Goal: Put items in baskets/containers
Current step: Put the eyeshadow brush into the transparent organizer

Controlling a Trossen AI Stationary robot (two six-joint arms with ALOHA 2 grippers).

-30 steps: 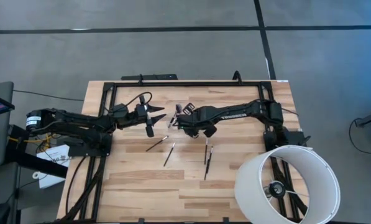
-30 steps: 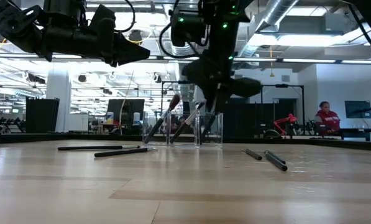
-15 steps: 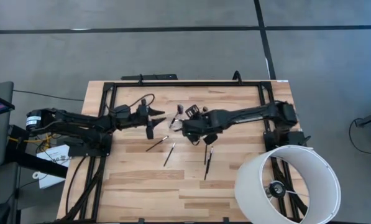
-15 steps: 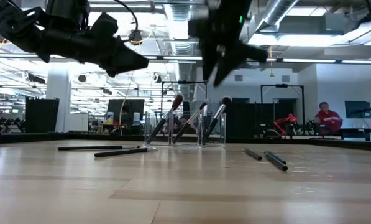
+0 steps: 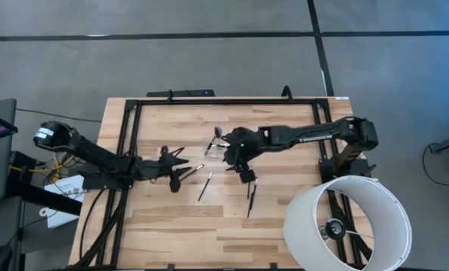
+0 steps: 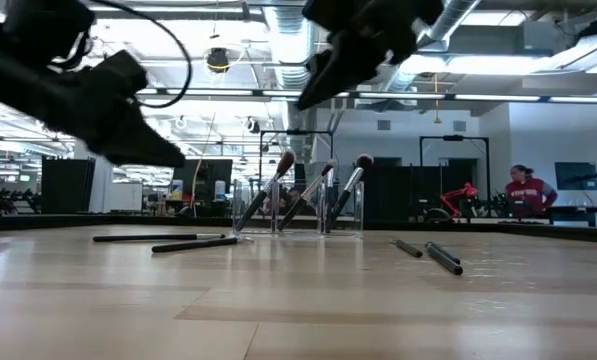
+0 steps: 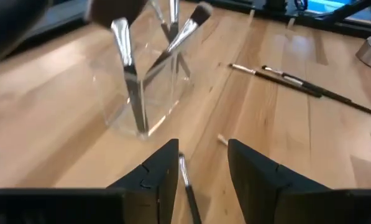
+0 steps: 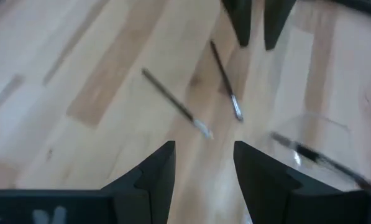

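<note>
A clear container (image 5: 215,143) stands mid-table with three brushes leaning in it (image 6: 298,200). Two thin dark brushes (image 5: 189,174) (image 5: 204,186) lie left of centre, and two more (image 5: 250,194) lie to their right. My left gripper (image 7: 202,146) is low over the table near the left pair (image 5: 177,173). It is open, with one brush (image 7: 186,180) lying on the wood between its fingers. My right gripper (image 8: 204,149) hangs open above the table just near of the container (image 5: 243,172), tilted down, nothing between its fingers.
A large white lamp shade (image 5: 348,222) fills the near right corner. Black frame rails (image 5: 224,100) run along the far and side edges. Bare wood lies toward the near edge. In the low view a person (image 6: 523,190) is far off in the room.
My right gripper has risen away from the container and turned, leaving a third brush standing in it. My left gripper has swung toward the table's near edge and sunk toward the two brushes lying left of centre.
</note>
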